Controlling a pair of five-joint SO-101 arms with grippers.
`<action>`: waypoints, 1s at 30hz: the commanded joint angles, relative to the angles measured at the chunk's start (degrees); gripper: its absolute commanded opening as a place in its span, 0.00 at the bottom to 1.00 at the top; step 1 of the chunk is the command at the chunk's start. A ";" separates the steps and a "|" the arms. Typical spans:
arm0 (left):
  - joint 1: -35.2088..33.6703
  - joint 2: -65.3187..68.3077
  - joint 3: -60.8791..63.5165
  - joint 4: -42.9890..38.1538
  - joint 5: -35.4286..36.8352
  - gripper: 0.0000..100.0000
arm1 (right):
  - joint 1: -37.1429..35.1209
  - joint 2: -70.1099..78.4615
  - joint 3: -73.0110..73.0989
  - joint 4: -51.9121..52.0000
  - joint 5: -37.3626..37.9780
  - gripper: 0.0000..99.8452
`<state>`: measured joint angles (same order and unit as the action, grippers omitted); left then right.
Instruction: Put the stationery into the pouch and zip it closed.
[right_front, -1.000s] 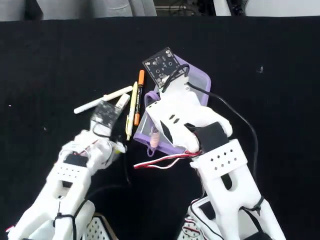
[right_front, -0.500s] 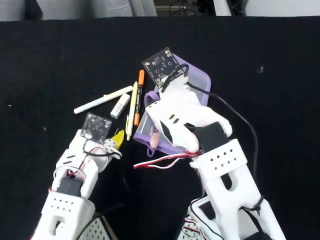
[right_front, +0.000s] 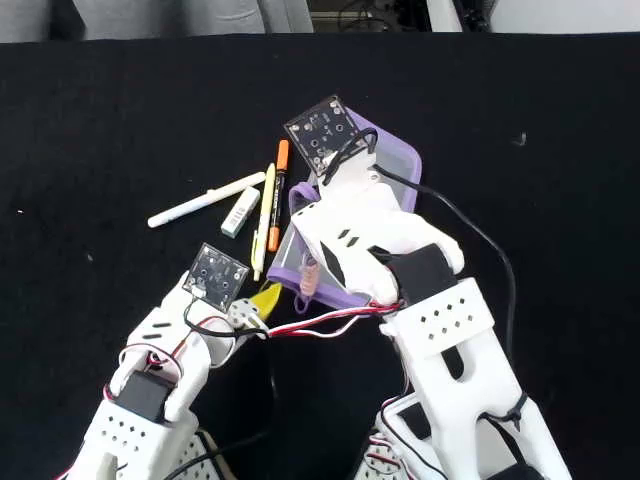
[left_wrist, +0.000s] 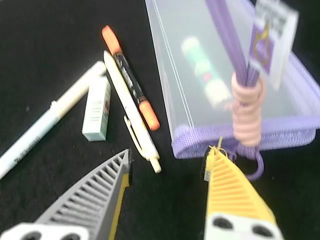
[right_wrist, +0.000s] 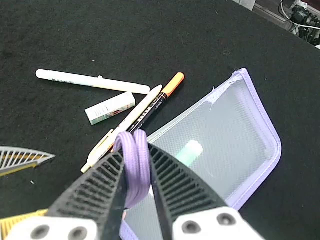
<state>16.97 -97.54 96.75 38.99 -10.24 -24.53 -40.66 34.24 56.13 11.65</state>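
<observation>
Left gripper (right_front: 258, 303), part open, now moved to pouch (right_wrist: 240, 130) corner. Right gripper (right_wrist: 135, 155) clamps purple strap (right_wrist: 133, 144); pouch holds green-white stick (right_wrist: 189, 150).

Both arms are made of white plastic blocks. The left arm (right_front: 150, 380) has thin red and black wires. A small black square board (right_front: 218, 274) sits just behind the left gripper (left_wrist: 169, 155), which has one grey ridged finger (left_wrist: 95, 200) and one yellow finger (left_wrist: 232, 195). The right arm (right_front: 470, 390) has a white plate (right_front: 440, 318) with rows of little round holes, a long black cable (right_front: 480, 235), and red and white wires (right_front: 320, 320). The right gripper (right_wrist: 134, 160) has two black ridged fingers (right_wrist: 95, 185) on a white base.
</observation>
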 joint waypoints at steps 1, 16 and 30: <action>0.84 4.31 1.19 -7.47 -0.26 0.25 | 0.62 -2.15 -0.22 -1.05 0.35 0.01; 0.84 15.03 1.19 -14.15 -17.67 0.25 | 0.62 -2.15 -0.22 -1.05 0.35 0.01; -0.57 15.65 1.10 -19.96 -18.20 0.25 | 0.62 -2.15 -0.22 -0.97 0.35 0.01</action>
<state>16.53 -82.15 96.75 20.18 -27.91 -24.53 -40.66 34.33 56.13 11.65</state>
